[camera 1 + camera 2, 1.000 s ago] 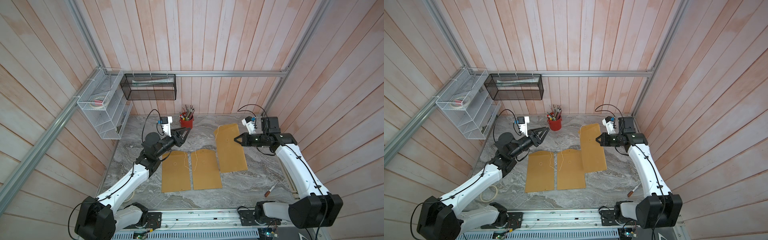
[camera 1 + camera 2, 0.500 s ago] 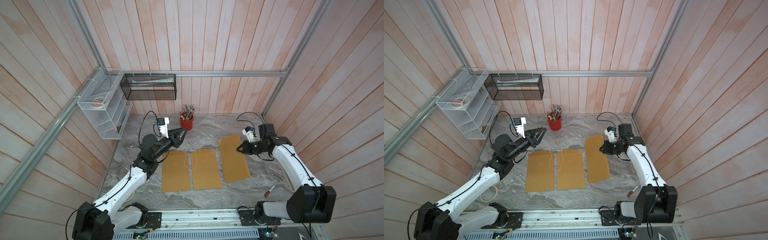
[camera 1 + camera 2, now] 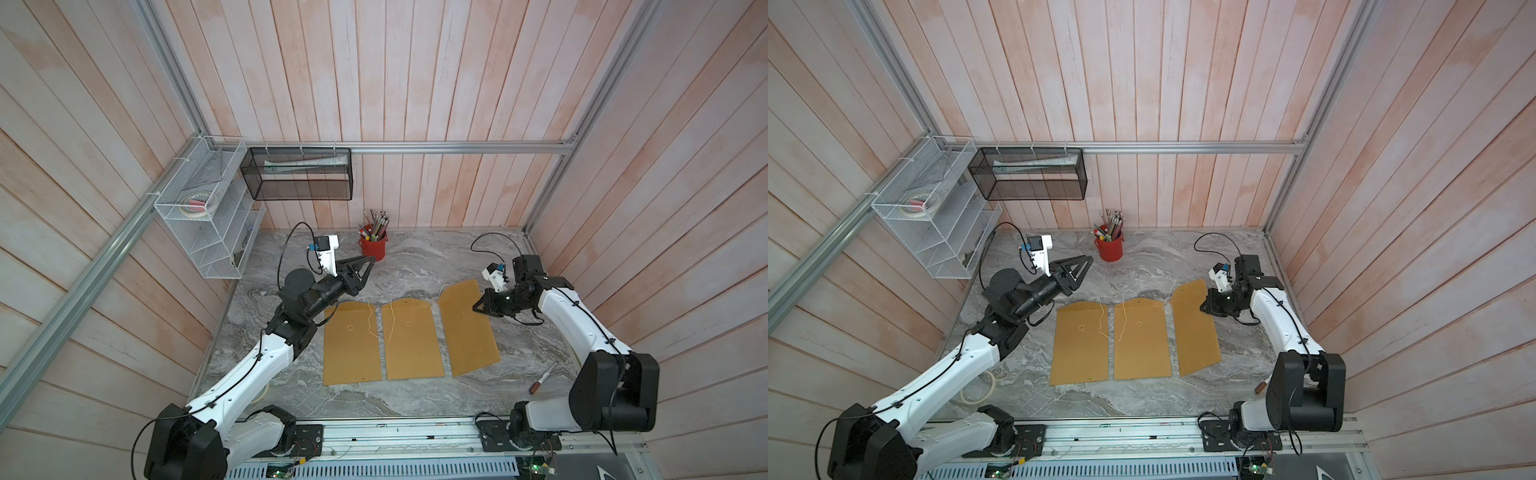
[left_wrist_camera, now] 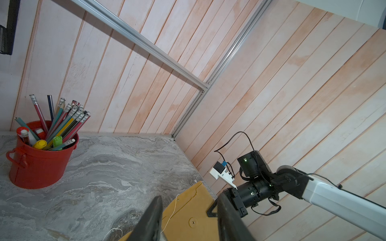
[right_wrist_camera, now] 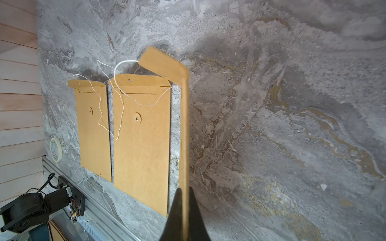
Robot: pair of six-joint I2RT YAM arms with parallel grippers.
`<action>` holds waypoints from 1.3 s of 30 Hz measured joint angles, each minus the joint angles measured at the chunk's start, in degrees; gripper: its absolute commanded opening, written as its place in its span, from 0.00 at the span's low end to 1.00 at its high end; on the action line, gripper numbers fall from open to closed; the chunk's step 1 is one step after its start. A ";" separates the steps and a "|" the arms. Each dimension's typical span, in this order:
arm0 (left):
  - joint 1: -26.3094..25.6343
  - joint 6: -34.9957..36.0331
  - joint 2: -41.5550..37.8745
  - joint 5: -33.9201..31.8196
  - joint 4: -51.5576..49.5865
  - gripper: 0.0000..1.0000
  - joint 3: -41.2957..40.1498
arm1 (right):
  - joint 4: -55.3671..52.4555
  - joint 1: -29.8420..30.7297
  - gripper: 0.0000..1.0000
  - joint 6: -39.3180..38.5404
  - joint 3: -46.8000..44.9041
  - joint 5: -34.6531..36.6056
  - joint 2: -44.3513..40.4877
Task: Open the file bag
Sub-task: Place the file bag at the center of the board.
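Note:
Three brown file bags are side by side in both top views: left (image 3: 351,345) and middle (image 3: 411,340) on the marble table, right (image 3: 467,332) held up off it. My right gripper (image 3: 478,307) is shut on the right file bag's (image 3: 1194,332) outer long edge, near its flap end. In the right wrist view that bag (image 5: 184,125) runs edge-on from the right gripper (image 5: 184,188), with its flap (image 5: 165,64) bent outward. Loose white strings trail from all three. My left gripper (image 3: 368,262) hangs open and empty above the table behind the bags, and the left wrist view looks across toward the right bag (image 4: 188,210).
A red cup of pencils (image 3: 372,247) stands at the back, close to the left gripper. A marker (image 3: 543,377) lies at the front right. A tape roll (image 3: 978,386) lies at the front left. A white wire shelf (image 3: 208,216) and a black mesh basket (image 3: 299,174) hang on the walls.
My right gripper has carried the right file bag down and toward the front, beside the middle one. The left gripper drew back slightly to the left, still open.

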 measured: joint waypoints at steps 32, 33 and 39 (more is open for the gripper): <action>1.01 -0.02 0.04 -0.13 0.04 0.45 -1.97 | 1.22 -0.28 0.00 2.32 0.09 5.27 5.92; 1.05 -0.02 0.04 -0.13 0.07 0.45 -2.12 | 1.29 -0.28 0.00 2.45 0.13 5.38 6.10; 1.31 -0.02 0.04 -0.11 0.07 0.45 -2.60 | 1.99 -0.28 0.00 2.91 0.15 5.40 7.39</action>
